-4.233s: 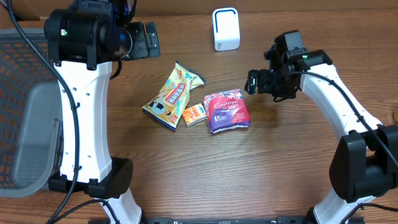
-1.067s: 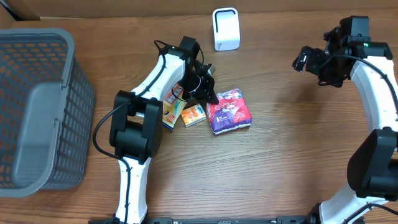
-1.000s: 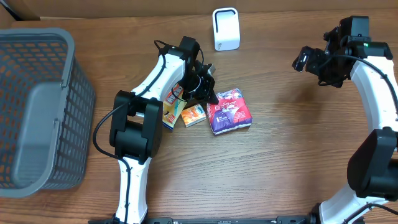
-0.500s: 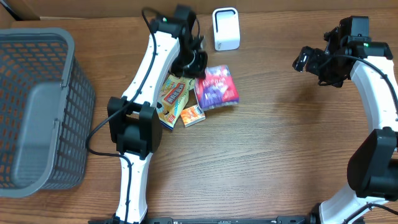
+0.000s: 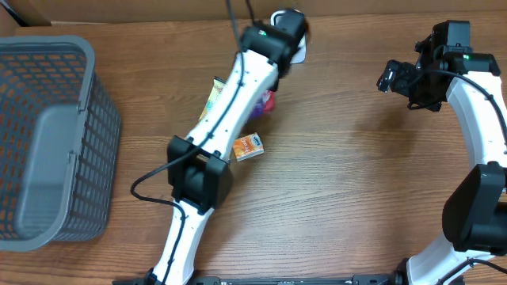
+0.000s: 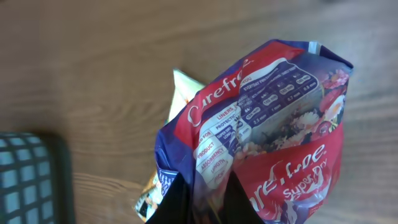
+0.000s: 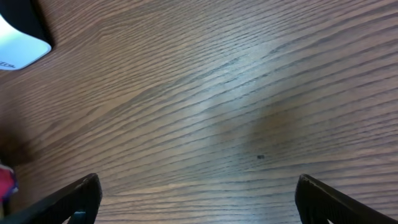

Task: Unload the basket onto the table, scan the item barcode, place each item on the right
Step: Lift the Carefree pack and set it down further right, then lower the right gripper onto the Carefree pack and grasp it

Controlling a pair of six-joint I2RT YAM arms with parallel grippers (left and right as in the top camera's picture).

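Carefree liner pack (image 6: pixel 267 124), red and purple, pinched by left claw (image 6: pixel 208 190), right claw (image 7: pixel 199 193) spread

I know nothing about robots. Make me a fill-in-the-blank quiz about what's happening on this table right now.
The left gripper is shut on a packet branded ___. The right gripper is ___ and holds nothing. The small box lying on the table is coloured ___.
Missing words: Carefree; open; orange.
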